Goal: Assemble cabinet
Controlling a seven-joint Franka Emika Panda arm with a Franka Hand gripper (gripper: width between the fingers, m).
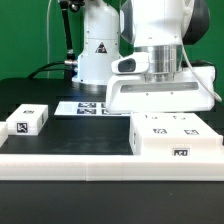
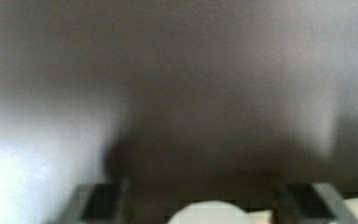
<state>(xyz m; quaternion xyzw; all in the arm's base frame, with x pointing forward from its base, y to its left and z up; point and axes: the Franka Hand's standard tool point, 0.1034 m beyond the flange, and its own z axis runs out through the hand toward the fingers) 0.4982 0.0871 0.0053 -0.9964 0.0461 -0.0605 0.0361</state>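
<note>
On black table [image 1: 90, 132], boxy cabinet [image 1: 176, 137] (white)

white tagged block [image 1: 27, 121], marker board [image 1: 86, 106], black table [image 1: 85, 138]

The exterior view sits low, near bench [image 1: 90, 135] height. It looks level across the bench toward the arm [image 1: 155, 40] at the back, with the cabinet [image 1: 180, 140] close to the lens at the exterior view's right. The wrist view looks along the gripper [image 2: 206, 200], between its two fingers [image 2: 101, 200]. It is so near a surface that everything blurs, so no shared area can be told.
</note>
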